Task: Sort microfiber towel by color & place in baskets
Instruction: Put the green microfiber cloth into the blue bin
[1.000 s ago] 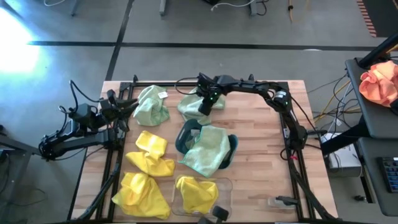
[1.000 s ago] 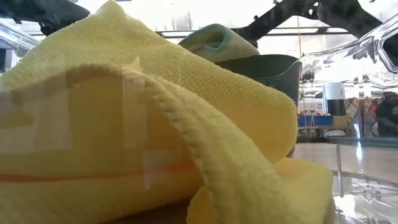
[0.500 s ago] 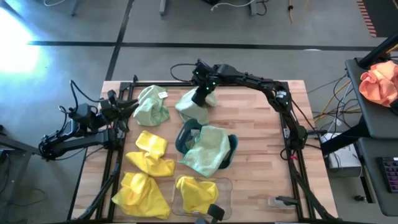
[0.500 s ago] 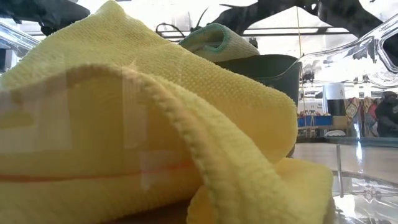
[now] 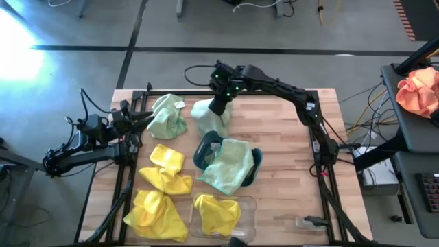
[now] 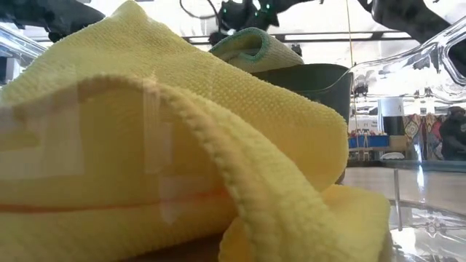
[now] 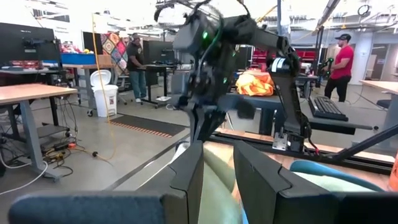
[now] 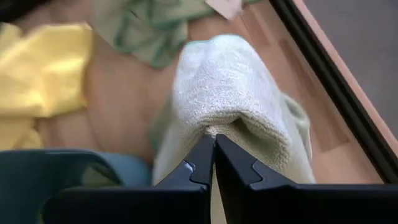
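Right gripper [image 5: 218, 104] over far-centre counter [image 5: 288, 137], pinched tight on pale green towel [image 5: 209, 118], fingers [image 8: 202, 162] together on a fold in the right wrist view; cloth hangs down just beyond far edge of teal basket [image 5: 203, 152]. Second pale green towel [image 5: 230, 167] draped over teal basket, spilling over its near-left rim. Third pale green towel [image 5: 167, 116] bunched on counter, far left, just beside left gripper [image 5: 144, 118]. Left gripper parked at far-left counter edge, part-open, holding nothing, fingers [image 7: 186, 180] apart in left wrist view. Yellow towel [image 5: 167, 169] on counter left of teal basket; another yellow towel [image 5: 156, 214] at near-left corner. Third yellow cloth [image 5: 217, 213] inside clear basket [image 5: 248, 206], near centre, fills most of low view. Orange-pink cloth [image 5: 418, 90] on side desk [image 5: 411, 144], far right, off counter. People [image 7: 339, 59] in room beyond, seen in left wrist view.
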You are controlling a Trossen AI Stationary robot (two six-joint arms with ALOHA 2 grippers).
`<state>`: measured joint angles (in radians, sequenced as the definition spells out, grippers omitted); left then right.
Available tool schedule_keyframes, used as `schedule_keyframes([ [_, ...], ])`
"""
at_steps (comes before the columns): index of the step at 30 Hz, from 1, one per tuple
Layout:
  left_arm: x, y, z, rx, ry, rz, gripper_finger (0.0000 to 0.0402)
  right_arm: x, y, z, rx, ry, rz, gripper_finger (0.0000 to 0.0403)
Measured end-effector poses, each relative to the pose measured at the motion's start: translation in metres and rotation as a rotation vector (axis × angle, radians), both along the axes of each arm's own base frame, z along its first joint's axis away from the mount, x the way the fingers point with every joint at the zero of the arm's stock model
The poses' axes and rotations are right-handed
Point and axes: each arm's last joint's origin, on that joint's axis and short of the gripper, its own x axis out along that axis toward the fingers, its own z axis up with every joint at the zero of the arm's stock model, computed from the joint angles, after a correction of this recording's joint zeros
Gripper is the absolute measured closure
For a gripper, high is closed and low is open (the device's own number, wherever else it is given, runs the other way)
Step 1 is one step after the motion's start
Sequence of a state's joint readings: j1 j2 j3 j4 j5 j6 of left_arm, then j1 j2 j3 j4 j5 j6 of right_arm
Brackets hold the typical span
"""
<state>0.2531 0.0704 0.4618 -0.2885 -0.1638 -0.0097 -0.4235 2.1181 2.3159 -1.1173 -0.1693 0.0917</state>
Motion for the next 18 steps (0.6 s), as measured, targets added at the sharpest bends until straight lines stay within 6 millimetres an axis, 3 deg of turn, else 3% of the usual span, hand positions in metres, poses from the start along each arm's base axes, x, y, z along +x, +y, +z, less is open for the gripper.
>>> schedule_keyframes([
  [7,0.000,0.000,-0.001,-0.001,0.006,-0.005,0.0327,-0.003,0.024,0.029,0.091,-0.097,0.036,0.0394],
  [18,0.001,-0.001,-0.001,0.001,0.014,-0.051,0.0327,-0.035,0.077,0.093,0.134,-0.221,0.040,0.0394],
])
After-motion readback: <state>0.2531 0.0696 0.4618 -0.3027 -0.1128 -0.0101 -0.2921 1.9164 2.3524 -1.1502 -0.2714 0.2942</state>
